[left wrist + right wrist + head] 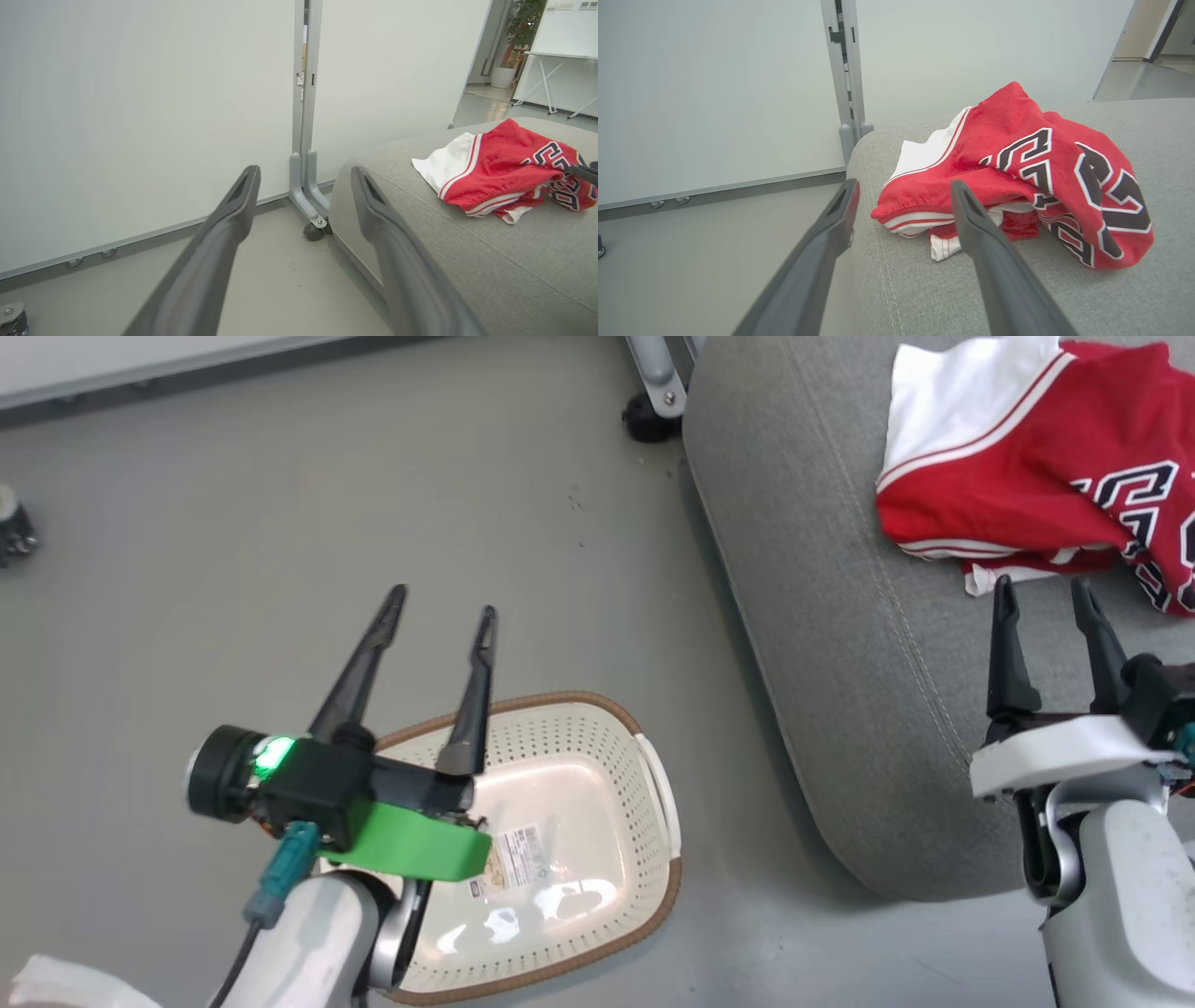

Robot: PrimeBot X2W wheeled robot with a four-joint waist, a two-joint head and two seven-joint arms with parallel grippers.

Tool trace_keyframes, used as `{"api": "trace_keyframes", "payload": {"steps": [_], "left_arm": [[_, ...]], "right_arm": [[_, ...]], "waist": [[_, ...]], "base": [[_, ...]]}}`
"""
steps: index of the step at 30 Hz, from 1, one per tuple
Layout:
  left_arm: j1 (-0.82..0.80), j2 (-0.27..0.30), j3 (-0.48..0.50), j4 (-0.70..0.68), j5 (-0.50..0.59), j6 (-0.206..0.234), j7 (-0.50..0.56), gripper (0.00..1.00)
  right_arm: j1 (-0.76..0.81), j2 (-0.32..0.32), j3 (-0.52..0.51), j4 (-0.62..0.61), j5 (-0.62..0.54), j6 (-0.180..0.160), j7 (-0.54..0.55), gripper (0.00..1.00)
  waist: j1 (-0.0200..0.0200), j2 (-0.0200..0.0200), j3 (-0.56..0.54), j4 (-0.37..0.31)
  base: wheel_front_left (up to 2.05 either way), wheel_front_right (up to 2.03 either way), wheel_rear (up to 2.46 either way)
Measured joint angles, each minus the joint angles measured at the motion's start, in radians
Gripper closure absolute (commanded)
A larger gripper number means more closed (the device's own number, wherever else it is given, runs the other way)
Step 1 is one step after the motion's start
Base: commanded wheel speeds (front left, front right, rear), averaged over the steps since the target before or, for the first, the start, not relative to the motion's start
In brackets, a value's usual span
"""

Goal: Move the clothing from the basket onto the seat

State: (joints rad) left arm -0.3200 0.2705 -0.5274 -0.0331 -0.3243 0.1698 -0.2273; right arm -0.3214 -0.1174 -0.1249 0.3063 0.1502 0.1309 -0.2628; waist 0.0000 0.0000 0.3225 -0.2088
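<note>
The red jersey point(1046, 467) with white panels and black numerals lies crumpled on the grey seat point(840, 644) at the upper right. It also rests on the cushion in the wrist views, jersey point(504, 172) and jersey point(1017, 172). My right gripper point(1044, 590) is open just short of the jersey's near edge, holding nothing. The cream basket point(560, 793) with its brown rim sits on the floor, with nothing in it but its label. My left gripper point(444, 599) hovers open above the basket's far left side.
A wheeled grey panel stand point(653, 392) stands by the seat's far corner, with white partition walls point(140, 116) behind. A caster point(14, 527) sits at the far left of the grey floor point(280, 523).
</note>
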Motion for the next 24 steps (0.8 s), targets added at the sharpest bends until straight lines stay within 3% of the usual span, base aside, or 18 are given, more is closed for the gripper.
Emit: {"api": "trace_keyframes", "payload": {"steps": [5, 10, 18, 24], "left_arm": [[0.047, 0.002, 0.082, 0.021, -0.037, 0.051, -0.021, 0.0], [0.092, 0.005, 0.153, 0.05, -0.061, 0.075, -0.03, 0.0], [0.19, 0.02, 0.231, 0.105, -0.081, 0.075, -0.035, 0.0], [0.25, 0.022, 0.268, 0.125, -0.089, 0.049, -0.035, 0.0]], "right_arm": [[0.086, 0.032, 0.03, -0.129, -0.031, 0.0, 0.022, 0.0], [0.16, 0.05, 0.058, -0.233, -0.039, 0.0, 0.057, 0.0], [0.253, 0.064, 0.101, -0.344, -0.04, 0.0, 0.12, 0.0], [0.312, 0.066, 0.111, -0.388, -0.04, 0.0, 0.157, 0.0]], "waist": [[0.0, 0.0, -0.047, 0.049], [0.0, 0.0, -0.083, 0.099], [0.0, 0.0, -0.152, 0.163], [0.0, 0.0, -0.207, 0.19]], "base": [[0.0, 0.0, 0.0], [0.0, 0.0, 0.0], [0.0, 0.0, 0.0], [0.0, 0.0, 0.0]]}}
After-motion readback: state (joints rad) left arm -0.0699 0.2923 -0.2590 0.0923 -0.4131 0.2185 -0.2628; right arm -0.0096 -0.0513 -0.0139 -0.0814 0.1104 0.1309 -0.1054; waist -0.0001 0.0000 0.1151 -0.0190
